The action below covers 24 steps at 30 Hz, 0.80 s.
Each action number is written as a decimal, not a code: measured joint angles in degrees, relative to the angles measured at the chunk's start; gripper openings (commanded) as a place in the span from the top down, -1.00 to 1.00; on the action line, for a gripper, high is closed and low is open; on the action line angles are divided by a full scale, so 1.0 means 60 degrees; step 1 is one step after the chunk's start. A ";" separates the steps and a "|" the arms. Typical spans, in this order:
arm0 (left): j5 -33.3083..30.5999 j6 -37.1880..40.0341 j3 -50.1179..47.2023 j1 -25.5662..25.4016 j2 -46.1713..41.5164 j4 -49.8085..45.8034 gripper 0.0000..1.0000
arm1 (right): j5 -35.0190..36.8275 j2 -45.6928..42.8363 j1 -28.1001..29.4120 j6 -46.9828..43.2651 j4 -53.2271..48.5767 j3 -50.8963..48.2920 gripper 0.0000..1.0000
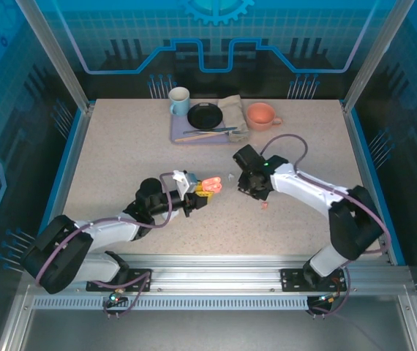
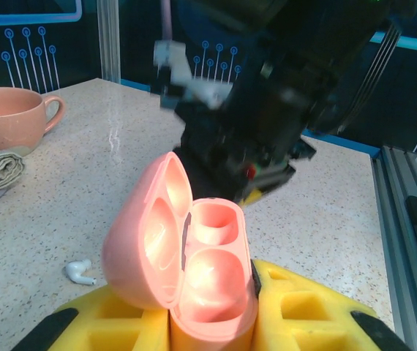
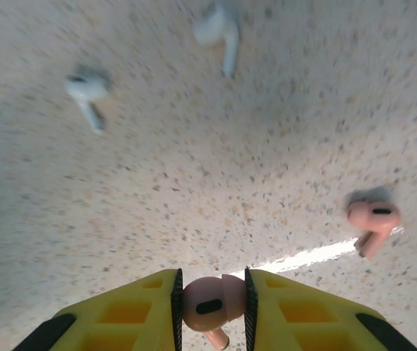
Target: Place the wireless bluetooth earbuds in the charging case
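Both arms, the left arm (image 1: 106, 232) and the right arm (image 1: 307, 189), have white shell links between chunky black joint housings. A mauve-grey cable (image 1: 290, 139) loops out behind the right tool (image 3: 210, 307), and a like cable (image 1: 166, 177) arcs behind the left tool (image 2: 212, 322). A small green light (image 1: 265, 164) glows on the black wrist just behind the right tool. The fingers (image 3: 121, 318) are yellow plastic moulded with square recessed pockets, faced inside with thin black ribbed pads (image 3: 177, 307). A white block (image 1: 181, 179) sits atop the left wrist.
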 measured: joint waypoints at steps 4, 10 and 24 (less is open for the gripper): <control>0.0109 0.0004 0.0229 0.0000 0.0142 -0.0135 1.00 | 0.0197 -0.1049 -0.0197 -0.0692 0.0109 0.0025 0.45; 0.0215 0.0000 0.0619 0.0000 0.0470 -0.0248 1.00 | 0.0240 -0.2233 -0.0226 -0.1912 0.0812 0.0240 0.46; 0.0386 -0.0270 0.1902 0.0000 0.1435 -0.0095 1.00 | -0.1053 -0.4029 0.0273 -0.3745 0.5399 -0.0455 0.47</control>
